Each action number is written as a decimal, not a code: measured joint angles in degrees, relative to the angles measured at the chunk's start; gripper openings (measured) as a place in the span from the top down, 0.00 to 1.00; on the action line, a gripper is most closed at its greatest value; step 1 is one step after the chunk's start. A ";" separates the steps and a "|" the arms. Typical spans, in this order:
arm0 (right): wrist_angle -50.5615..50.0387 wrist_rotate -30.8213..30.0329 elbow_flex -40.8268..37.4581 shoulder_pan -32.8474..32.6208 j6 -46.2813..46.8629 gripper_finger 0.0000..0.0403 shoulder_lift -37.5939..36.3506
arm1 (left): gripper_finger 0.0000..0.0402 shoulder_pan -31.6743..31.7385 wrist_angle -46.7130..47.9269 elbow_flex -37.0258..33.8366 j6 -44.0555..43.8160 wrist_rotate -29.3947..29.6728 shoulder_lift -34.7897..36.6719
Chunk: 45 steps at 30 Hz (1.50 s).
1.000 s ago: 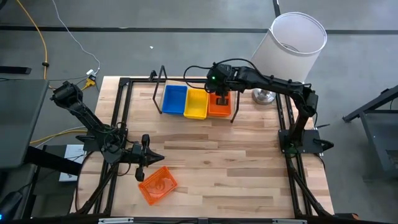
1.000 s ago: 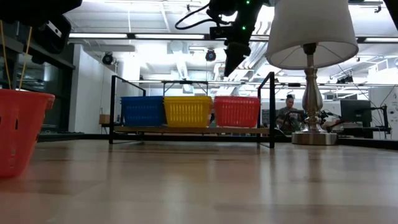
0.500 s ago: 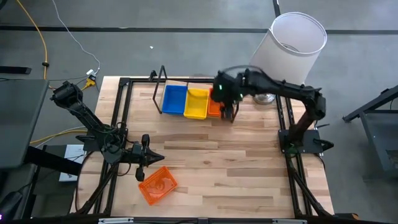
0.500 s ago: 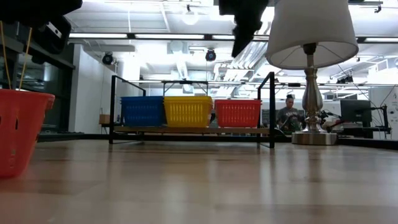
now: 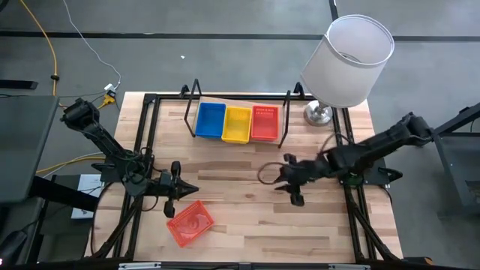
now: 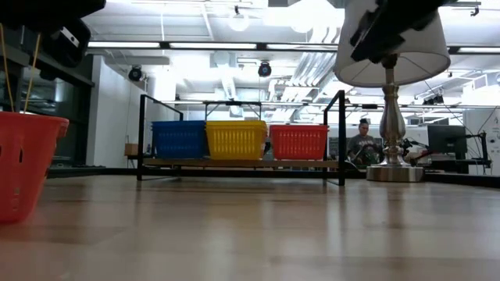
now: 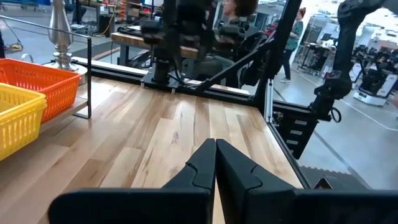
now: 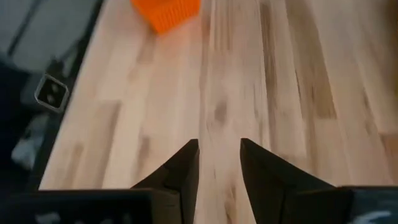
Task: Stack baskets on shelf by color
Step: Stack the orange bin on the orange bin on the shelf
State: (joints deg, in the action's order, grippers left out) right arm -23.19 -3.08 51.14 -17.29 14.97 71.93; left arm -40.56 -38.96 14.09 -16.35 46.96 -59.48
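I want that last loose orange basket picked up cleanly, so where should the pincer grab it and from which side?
Best bet: the orange basket lies upright and skewed near the table's front-left edge, open side up. Come down from above and pinch one long mesh wall at its middle, one finger inside. The right pincer is open and empty over mid-table; the left pincer is shut, just behind the basket.

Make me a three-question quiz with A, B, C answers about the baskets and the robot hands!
1. Where is the loose orange basket?
A. On the shelf
B. On the table near the left gripper
C. Under the lamp

2. Which colours sit on the shelf?
A. Blue, yellow, orange-red
B. Blue, green, yellow
C. Only yellow

3. How are the left gripper's fingers?
A. Wide open
B. Holding a basket
C. Shut, empty

Answers: 1 B, it lies beside that gripper. 2 A, three colours stand side by side. 3 C, its fingers meet with nothing between.
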 joint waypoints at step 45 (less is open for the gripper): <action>22.10 -11.48 -7.15 -7.46 -7.51 0.74 -2.15 | 0.44 11.87 63.34 37.00 22.11 -32.33 -28.92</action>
State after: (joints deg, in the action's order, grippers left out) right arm -1.08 -14.57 43.99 -24.75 7.46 69.78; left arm -28.69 24.38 51.09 5.77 14.62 -88.41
